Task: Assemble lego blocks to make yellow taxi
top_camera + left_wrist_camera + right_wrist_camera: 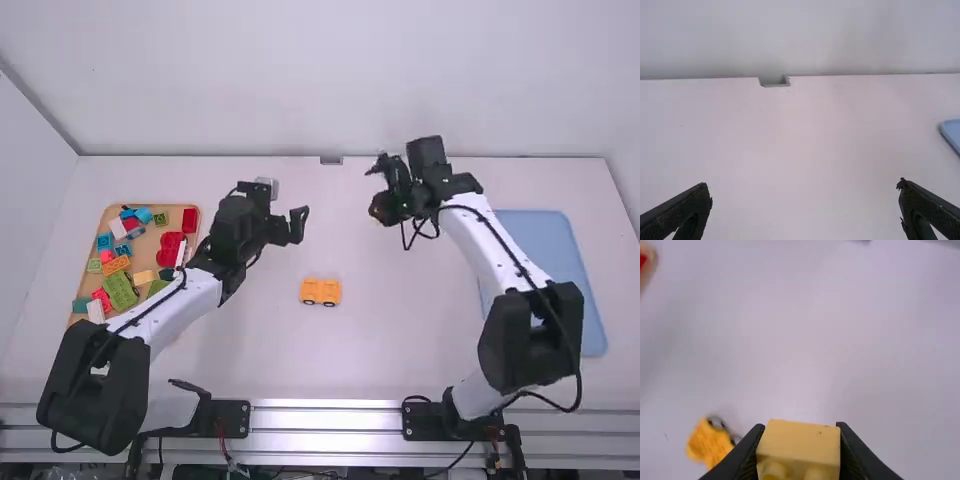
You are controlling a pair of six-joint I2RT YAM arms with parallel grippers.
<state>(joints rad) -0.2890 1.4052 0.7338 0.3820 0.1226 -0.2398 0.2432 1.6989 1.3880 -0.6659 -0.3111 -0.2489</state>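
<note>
When viewed from the right wrist, holds 1 pale yellow block (799, 444) over the table (345, 355) in the right gripper (382, 206), with 2 fingers closed against opposite sides. Spreads wide and empty at the left gripper (289, 218). Sets 1 wheeled yellow-orange assembly (321, 291) on the table between both arms. Includes 1 tray of mixed blocks (194, 258) at far left and 1 blue mat (560, 265) at right.

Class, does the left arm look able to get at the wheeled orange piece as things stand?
Probably yes: the left gripper is open and empty, and nothing seems to stand between it and the piece.
</note>
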